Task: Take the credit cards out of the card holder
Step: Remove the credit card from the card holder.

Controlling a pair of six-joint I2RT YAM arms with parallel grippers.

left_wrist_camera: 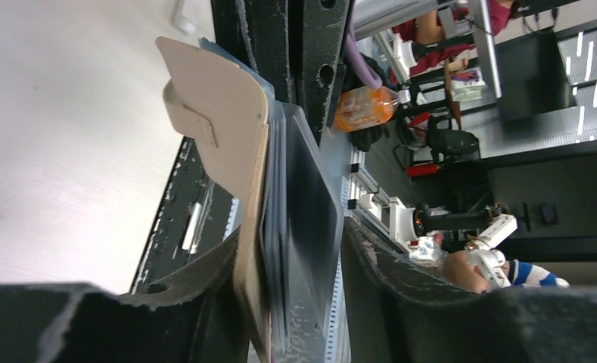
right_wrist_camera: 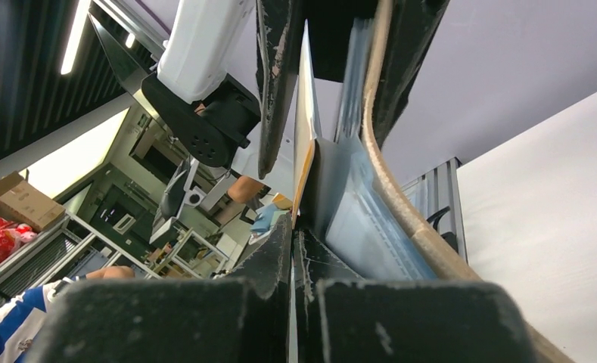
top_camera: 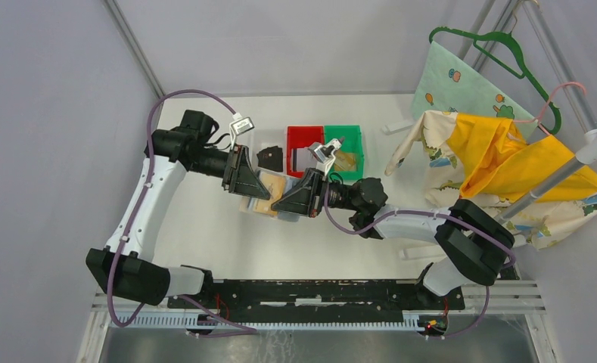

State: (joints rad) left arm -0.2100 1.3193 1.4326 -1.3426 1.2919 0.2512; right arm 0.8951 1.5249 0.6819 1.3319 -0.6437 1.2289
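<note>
The small beige leather-like card holder (top_camera: 274, 187) hangs above the white table (top_camera: 204, 234) between the two claws, near the table's middle. Its snap-tab flap points away from the left wrist camera and its strip of shiny clear plastic sleeves (left_wrist_camera: 303, 197) is fanned beside the flap.

The left gripper (left_wrist_camera: 291, 242) has its jaws partly apart, one on either side of the holder's lower edge. Whether they press on it cannot be told.

The right gripper (right_wrist_camera: 292, 234) has its jaws closed together. A thin gold-tan credit card (right_wrist_camera: 304, 136), seen edge-on, runs down into the seam between them, and the sleeves lie against the outer side of one finger.

Just behind the claws stand a white plastic bin (top_camera: 259, 144) with a black card (top_camera: 270, 157) in it, a red bin (top_camera: 304, 130) and a green bin (top_camera: 344, 128). Bare tabletop lies to the left and toward the near edge. A rack of yellow and patterned cloth (top_camera: 507, 151) crowds the right side.
</note>
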